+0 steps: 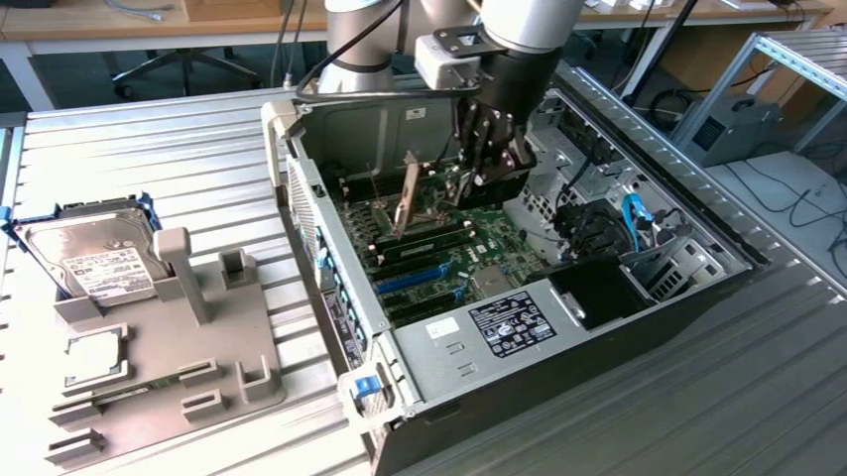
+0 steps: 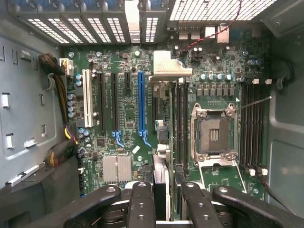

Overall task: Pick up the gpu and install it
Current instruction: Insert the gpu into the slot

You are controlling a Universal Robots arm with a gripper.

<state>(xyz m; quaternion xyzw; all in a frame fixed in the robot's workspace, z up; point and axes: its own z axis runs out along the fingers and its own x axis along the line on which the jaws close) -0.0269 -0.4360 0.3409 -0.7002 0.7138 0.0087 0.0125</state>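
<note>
here one pincer (image 2: pixel 161 202) grips one gpu (image 2: pixel 160 118) above one motherboard (image 2: pixel 123 118).

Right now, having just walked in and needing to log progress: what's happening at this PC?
The robot arm's gripper is down inside the open computer case, holding the gpu edge-on above the motherboard. In the wrist view the card hangs over the board's slots. The hard drive sits on the grey tray outside.

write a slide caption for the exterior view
Gripper holds the gpu upright inside the open pc case, above the motherboard.
</note>
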